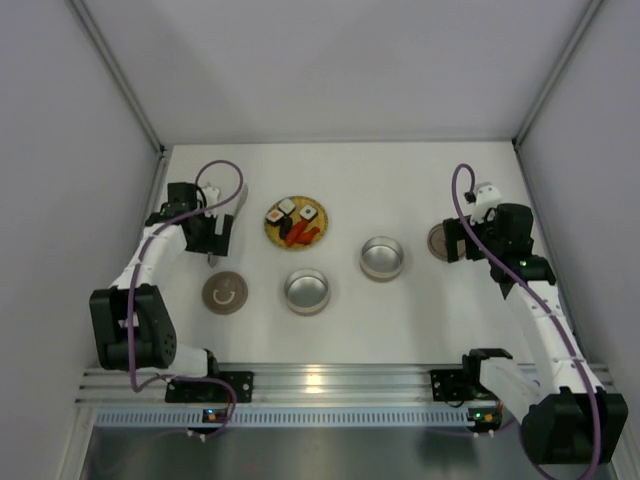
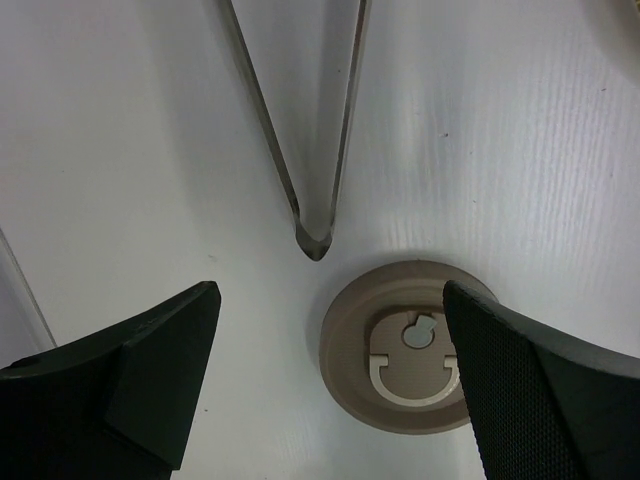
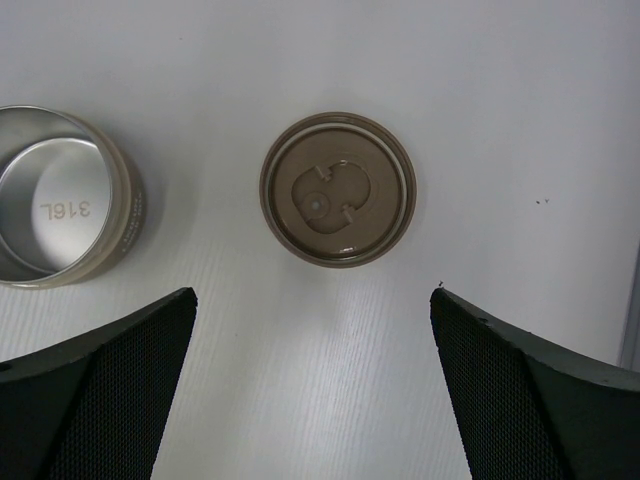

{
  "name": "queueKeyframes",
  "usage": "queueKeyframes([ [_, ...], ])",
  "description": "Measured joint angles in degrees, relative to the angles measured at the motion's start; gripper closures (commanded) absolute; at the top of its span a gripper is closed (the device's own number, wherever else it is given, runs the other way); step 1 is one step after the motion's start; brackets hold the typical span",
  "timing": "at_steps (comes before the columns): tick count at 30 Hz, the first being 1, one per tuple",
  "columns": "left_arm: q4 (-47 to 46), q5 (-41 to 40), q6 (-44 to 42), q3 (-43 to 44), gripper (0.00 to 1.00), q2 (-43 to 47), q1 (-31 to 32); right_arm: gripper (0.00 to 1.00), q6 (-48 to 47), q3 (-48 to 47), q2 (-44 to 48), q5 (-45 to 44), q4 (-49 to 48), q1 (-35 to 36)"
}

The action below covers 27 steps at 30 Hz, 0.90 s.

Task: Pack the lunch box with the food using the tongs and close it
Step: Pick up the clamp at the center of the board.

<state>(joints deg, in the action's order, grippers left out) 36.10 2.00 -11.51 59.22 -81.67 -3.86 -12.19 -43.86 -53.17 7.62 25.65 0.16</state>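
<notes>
Nearest the arm bases, a tan lid (image 1: 224, 292) and a steel tin (image 1: 306, 291) lie on the desk (image 1: 400, 330). Beyond, the left claw (image 2: 330, 295), spread wide, hovers over the tongs (image 2: 318, 150); the right claw (image 3: 312, 300), also spread, hangs above a second lid (image 3: 338, 188) beside another tin (image 3: 60, 200). Farthest, the food (image 1: 297, 225) sits on a yellow plate (image 1: 273, 232).

You have bright, even overhead light on the white surface (image 1: 400, 180), with soft shadows beside the tongs (image 2: 313, 236). Faint glare sits just below the tan lid (image 3: 338, 188). Close to the lens, the fingers (image 2: 150, 390) of your left claw (image 2: 330, 290) blur.
</notes>
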Motion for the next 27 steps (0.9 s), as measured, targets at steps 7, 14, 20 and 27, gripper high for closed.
queueKeyframes([
  [7,-3.5,-0.57,-0.37,0.59,0.02,-8.33,0.0,0.01,-0.02,0.0,-0.33,0.0,-0.07,0.0],
  [14,-7.41,-0.46,-0.07,3.82,0.02,-16.44,0.02,0.01,-0.04,0.0,-0.61,0.0,-0.37,0.0],
  [20,-11.69,-0.44,0.96,5.73,0.08,-21.18,0.02,0.01,-0.17,0.0,-0.76,0.02,-0.44,0.0],
  [27,-15.96,-0.2,2.05,8.79,0.09,-24.98,0.02,0.0,-0.2,0.0,-1.01,0.0,-0.74,0.0],
])
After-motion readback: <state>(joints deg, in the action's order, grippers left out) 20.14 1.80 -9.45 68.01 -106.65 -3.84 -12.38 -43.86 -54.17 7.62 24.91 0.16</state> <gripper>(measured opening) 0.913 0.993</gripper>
